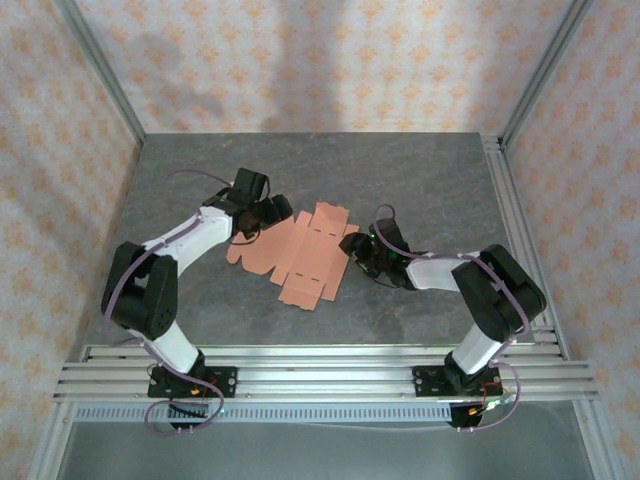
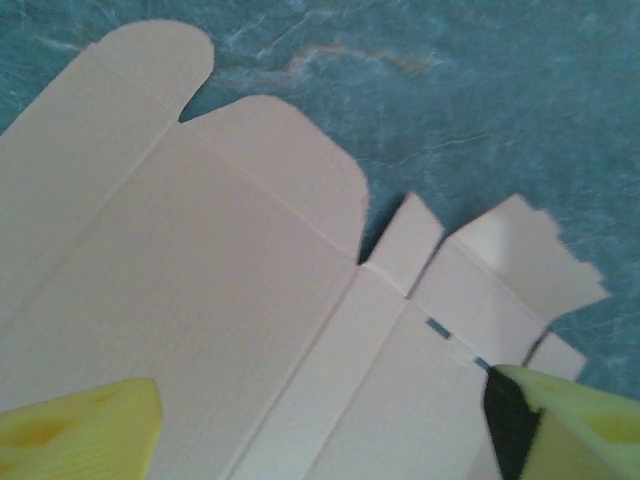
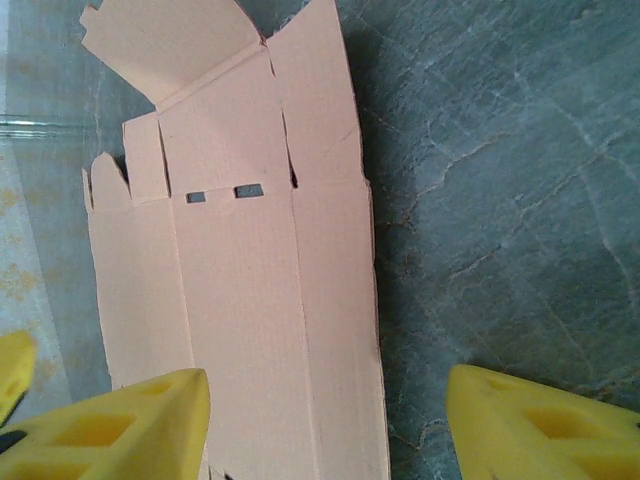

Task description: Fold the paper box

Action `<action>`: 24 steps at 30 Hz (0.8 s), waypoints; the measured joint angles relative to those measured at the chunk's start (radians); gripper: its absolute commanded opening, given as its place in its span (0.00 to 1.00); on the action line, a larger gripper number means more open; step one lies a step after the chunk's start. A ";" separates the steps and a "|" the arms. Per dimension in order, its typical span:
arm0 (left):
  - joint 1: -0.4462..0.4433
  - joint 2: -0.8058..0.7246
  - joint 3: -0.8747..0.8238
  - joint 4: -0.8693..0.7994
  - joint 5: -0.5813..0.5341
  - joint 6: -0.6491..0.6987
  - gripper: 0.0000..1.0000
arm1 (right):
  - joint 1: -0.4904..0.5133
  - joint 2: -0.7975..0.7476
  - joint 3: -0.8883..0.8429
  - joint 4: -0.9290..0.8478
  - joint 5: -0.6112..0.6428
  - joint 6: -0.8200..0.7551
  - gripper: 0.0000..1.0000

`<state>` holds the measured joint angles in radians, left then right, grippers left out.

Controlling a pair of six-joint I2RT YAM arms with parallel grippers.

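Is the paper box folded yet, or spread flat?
Spread flat: the paper box lies as an open sheet on the table, flaps and tabs out.

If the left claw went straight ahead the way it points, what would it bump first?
Probably the paper box, lying flat right before the left claw; how close is hard to tell.

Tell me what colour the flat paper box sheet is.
The paper box is plain salmon-orange with no print, clearest in the right wrist view.

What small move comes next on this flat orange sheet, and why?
Probably lower the right gripper and pinch the paper box's long edge to raise that panel: the sheet lies flat, and the open fingers straddle that edge, one over card, one over table.
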<state>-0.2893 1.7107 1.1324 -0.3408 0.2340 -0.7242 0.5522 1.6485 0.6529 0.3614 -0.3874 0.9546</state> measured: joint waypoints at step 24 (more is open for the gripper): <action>0.021 0.114 -0.068 0.111 0.035 0.014 0.62 | 0.008 0.056 0.020 0.111 -0.044 0.015 0.05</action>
<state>-0.2684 1.8244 1.0641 -0.2295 0.2695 -0.7105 0.5602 1.7042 0.6731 0.4728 -0.4316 0.9695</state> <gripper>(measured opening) 0.555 0.126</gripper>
